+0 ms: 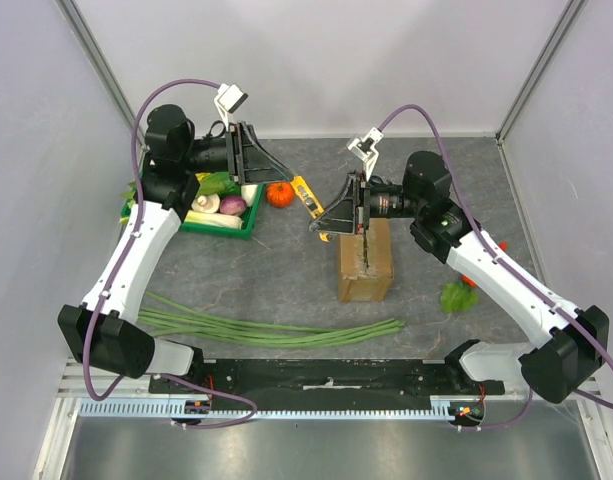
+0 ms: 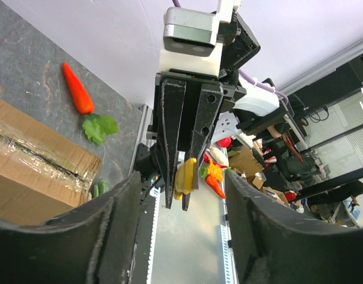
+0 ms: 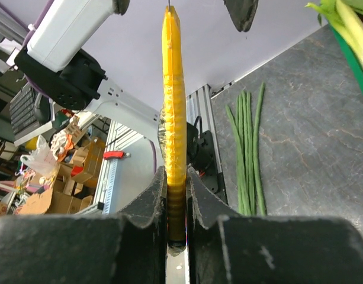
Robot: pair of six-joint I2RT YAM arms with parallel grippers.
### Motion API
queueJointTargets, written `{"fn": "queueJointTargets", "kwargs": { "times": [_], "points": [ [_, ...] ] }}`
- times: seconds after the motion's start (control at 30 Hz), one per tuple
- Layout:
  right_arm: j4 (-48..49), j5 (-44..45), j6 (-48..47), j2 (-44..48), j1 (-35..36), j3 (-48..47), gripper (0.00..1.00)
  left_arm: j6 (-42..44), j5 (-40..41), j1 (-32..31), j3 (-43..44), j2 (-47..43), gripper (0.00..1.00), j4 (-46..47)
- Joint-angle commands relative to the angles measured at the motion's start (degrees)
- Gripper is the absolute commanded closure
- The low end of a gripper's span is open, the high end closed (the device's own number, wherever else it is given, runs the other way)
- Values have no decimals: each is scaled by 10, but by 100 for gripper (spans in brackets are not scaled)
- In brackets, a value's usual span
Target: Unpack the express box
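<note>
Right gripper [image 3: 176,204]: fingers clamped on a slim yellow object [image 3: 174,106], which the wrist view shows edge-on with a ridged edge. The object projects leftward from the fingertips, raised above the middle of the table [image 1: 286,270].

Left gripper [image 2: 181,195]: fingers spread wide, the end of the yellow object between them. It is held above the far left part of the surface and points toward the right gripper.

Express box [image 1: 366,270]: stands on the table near the centre, slightly toward the right edge, directly under the right wrist. Its flaps are closed and clear tape runs along the seam (the left wrist view shows the tape slit open).

Green tray [image 1: 248,226]: holds vegetables near the far left corner, below the left arm. A small pumpkin [image 1: 278,193] lies just beside its right end.

Long beans [image 1: 276,330]: a bundle lying parallel to the near edge.

Leaf [image 1: 458,297] and carrot [image 2: 77,89]: lie toward the right edge, close to each other.
</note>
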State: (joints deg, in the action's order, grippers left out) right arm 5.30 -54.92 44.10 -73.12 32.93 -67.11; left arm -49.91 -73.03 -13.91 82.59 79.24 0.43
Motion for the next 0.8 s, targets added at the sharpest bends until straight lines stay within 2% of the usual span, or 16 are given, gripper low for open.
{"fn": "queueJointTargets", "kwargs": {
  "times": [0.0,0.13,0.17,0.27,0.33,0.47,0.63,0.7,0.73,0.77],
  "points": [
    [-12,-27,-20,-5,16,-14,100,-18,-26,-10,15,5,41,21],
    [-29,-12,-38,-12,21,-24,100,2,-41,-19,14,12,62,3],
    [-32,-9,-38,-14,20,-25,100,13,-45,-19,19,13,70,-1],
    [-36,2,-40,-15,20,-31,100,63,-47,-19,33,11,77,-75],
    [-39,7,-40,-16,20,-32,100,86,-50,-18,37,10,77,-96],
    [-46,6,-42,-18,21,-33,100,139,-56,-12,60,14,58,-160],
    [-51,3,-50,-17,20,-32,100,185,-56,-7,64,8,54,-198],
    [-65,2,-52,-16,19,-34,100,187,-55,-7,60,8,67,-200],
    [-66,2,-52,-17,20,-34,100,187,-55,-7,58,8,83,-200],
    [-67,2,-53,-17,20,-34,100,186,-55,-8,56,8,92,-200]
  ]
}}
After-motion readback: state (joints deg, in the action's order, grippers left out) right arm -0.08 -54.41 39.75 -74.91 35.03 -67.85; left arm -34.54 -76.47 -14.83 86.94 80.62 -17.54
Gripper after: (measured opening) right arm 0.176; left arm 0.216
